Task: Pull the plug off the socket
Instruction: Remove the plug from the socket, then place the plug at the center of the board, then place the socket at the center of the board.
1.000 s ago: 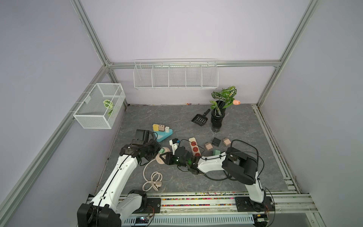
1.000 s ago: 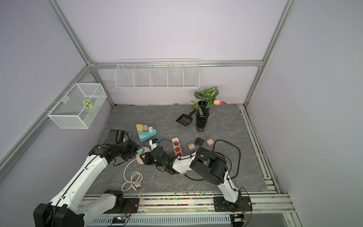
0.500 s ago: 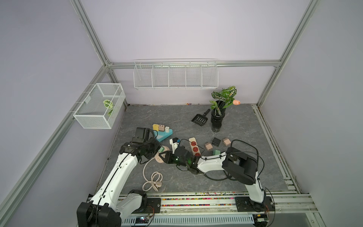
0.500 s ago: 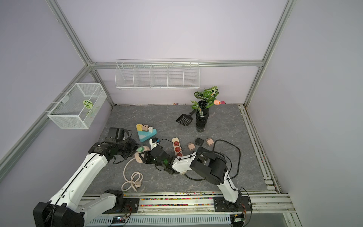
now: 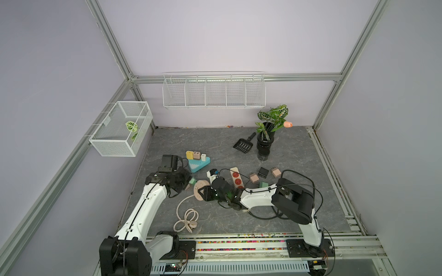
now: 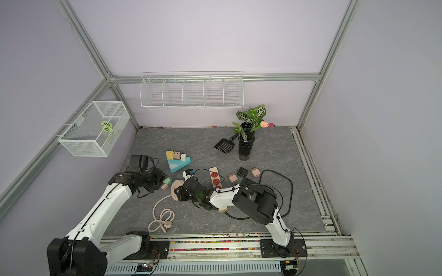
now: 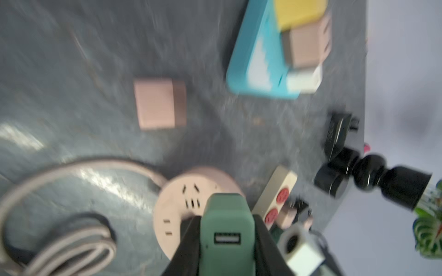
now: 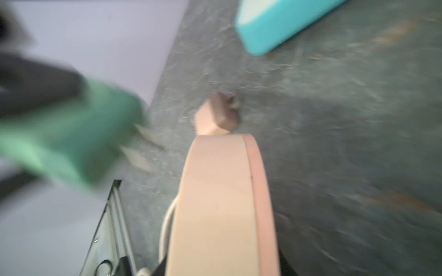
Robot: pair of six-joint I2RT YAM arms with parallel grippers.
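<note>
Reads as pulled: note green plug [image 8: 71,133] clear of round pink socket [image 5: 199,186], prongs bare, just beside its rim. Left to do, prob.: set down, let go. Note L gripper [image 7: 226,239] clenched on plug, arm reaching fwd, wrist bent inward. Note R gripper [image 5: 206,193] clamped on socket edge, forearm low, stretched across toward L.

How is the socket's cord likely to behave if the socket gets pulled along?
Probably floppy: the cord lies in loose loops. It would likely trail behind the socket and uncoil rather than resist. Its bulkier end plug might snag.
</note>
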